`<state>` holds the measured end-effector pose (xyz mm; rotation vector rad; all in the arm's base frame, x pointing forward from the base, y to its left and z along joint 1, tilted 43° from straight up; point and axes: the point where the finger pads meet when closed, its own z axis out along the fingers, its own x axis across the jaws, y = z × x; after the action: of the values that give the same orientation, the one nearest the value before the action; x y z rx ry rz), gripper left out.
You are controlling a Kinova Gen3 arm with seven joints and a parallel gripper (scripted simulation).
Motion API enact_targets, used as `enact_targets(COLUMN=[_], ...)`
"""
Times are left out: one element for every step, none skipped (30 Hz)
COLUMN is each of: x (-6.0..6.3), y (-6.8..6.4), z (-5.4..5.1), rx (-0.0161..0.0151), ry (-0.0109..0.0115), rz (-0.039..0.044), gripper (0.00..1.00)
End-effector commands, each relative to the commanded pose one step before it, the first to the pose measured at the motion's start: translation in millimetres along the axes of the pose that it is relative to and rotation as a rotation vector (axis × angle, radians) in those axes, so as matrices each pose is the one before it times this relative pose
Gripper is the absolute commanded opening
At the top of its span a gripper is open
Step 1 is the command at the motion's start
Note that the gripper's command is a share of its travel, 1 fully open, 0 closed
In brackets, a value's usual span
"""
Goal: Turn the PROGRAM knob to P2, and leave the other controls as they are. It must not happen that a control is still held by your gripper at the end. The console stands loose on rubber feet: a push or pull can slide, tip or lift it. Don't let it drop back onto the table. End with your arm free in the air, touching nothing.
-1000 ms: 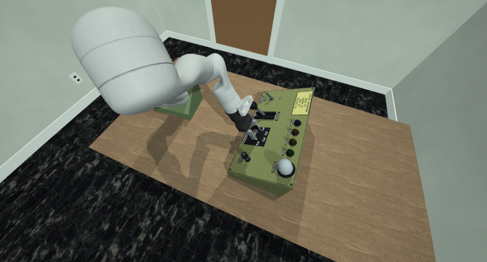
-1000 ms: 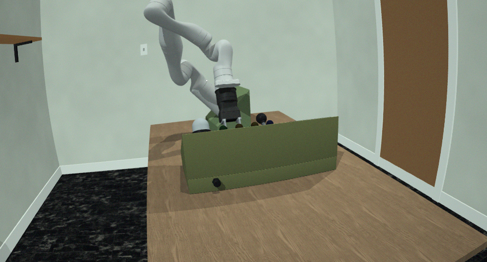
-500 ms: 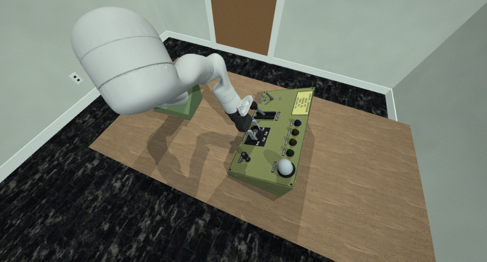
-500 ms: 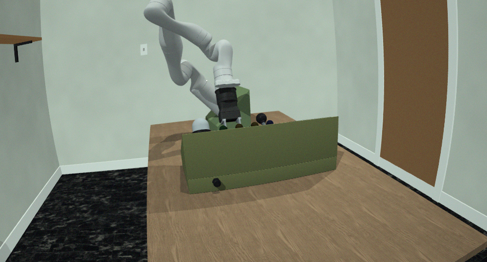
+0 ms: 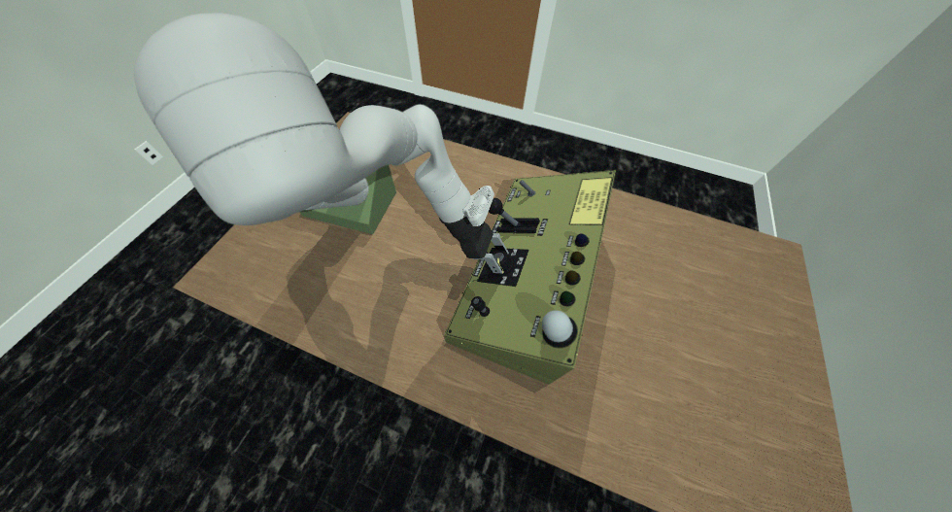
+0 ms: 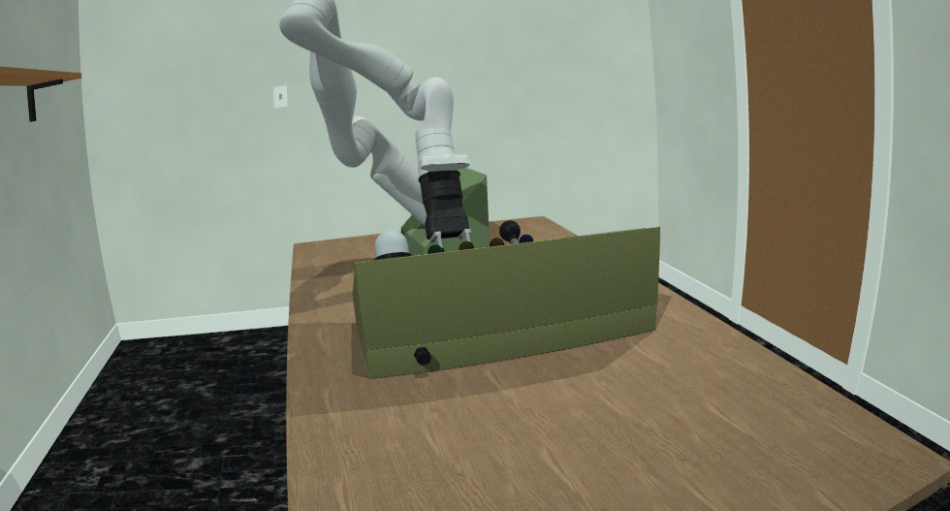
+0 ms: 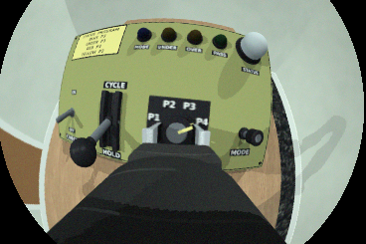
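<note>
- Our gripper (image 7: 175,137) is down on the green console (image 5: 526,338), its two pale fingers set either side of the PROGRAM knob (image 7: 175,132) and open around it, with a gap between the knob and each finger.
- The knob sits on a black plate in the middle of the console's near edge in the wrist view. Around it we read "P1" at the left, "P2" and "P3" above, and a mark at the right, partly hidden by a finger, that looks like "P4".
- The knob's yellow pointer (image 7: 186,130) aims to the right, toward that last mark and away from P2.
- Left of the knob plate is a black slot labelled "CYCLE" at its far end and "HOLD" at its near end, with a ball-topped lever (image 7: 84,150) at the HOLD end.
- A small black switch (image 7: 251,136) right of the knob has a label below that looks like "MODE", but it is blurred.
- Along the far edge runs a row of four dark round lamps (image 7: 169,35), the middle two captioned "UNDER" and "OVER", then a white dome button (image 7: 253,46) at the right.
- A yellow notice plate (image 7: 98,43) at the far left corner carries lines of text we cannot make out.
- The console rests on a wooden table (image 5: 699,349).
</note>
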<state>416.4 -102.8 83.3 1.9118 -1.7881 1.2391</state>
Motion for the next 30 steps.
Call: enact_targets(x=[-0.30,0.00,0.00,0.00,0.00,0.00,0.00,0.00,0.00,0.00,0.00,0.00,0.00,0.00,0.00,0.00,0.00,0.00,-0.01,-0.01,-0.01,0.00,0.00,0.00,0.00,0.00,0.00,0.00,0.00,0.00], y=[-0.83,-0.02,-0.02,-0.01,-0.01,-0.01,-0.01,0.00,0.00,0.01,0.02,0.02,0.03,0.04,0.05,0.06,0.00,0.00,-0.04,-0.06,-0.05,-0.04,-0.03,-0.02,0.00,0.01,0.03,0.04,0.06,0.07], z=[-0.44,0.00,0.00,0.00,0.00,0.00,0.00,0.00,0.00,0.00,0.00,0.00,0.00,0.00,0.00,0.00,0.00,0.00,0.00,0.00,0.00,0.00,0.00,0.00,0.00,0.00,0.00,0.00,0.00,0.00], rx=[0.00189,0.00000,0.00000,0.00000,0.00000,0.00000,0.00000,0.00000,0.00000,0.00000,0.00000,0.00000,0.00000,0.00000,0.00000,0.00000,0.00000,0.00000,0.00000,0.00000,0.00000,0.00000,0.00000,0.00000,0.00000,0.00000,0.00000,0.00000,0.00000,0.00000], ry=[-0.00103,0.00000,0.00000,0.00000,0.00000,0.00000,0.00000,0.00000,0.00000,0.00000,0.00000,0.00000,0.00000,0.00000,0.00000,0.00001,0.00000,0.00000,0.00000,0.00000,0.00000,0.00000,0.00000,0.00000,0.00000,0.00000,0.00000,0.00000,0.00001,0.00001], rz=[-0.00228,-0.00879,-0.00951,-0.01024,-0.01097,-0.01171,-0.01245,-0.01319,-0.01393,-0.01467,-0.01540,-0.01612,-0.01683,-0.01753,-0.01821,-0.01888,0.00000,0.00000,-0.01907,-0.01960,-0.02020,-0.02079,-0.02135,-0.02189,-0.02240,-0.02290,-0.02336,-0.02381,-0.02422,-0.02461], gripper=[0.00,0.00,0.00,0.00,0.00,0.00,0.00,0.00,0.00,0.00,0.00,0.00,0.00,0.00,0.00,0.00,0.00,0.00,0.00,0.00,0.00,0.00,0.00,0.00,0.00,0.00,0.00,0.00,0.00,0.00])
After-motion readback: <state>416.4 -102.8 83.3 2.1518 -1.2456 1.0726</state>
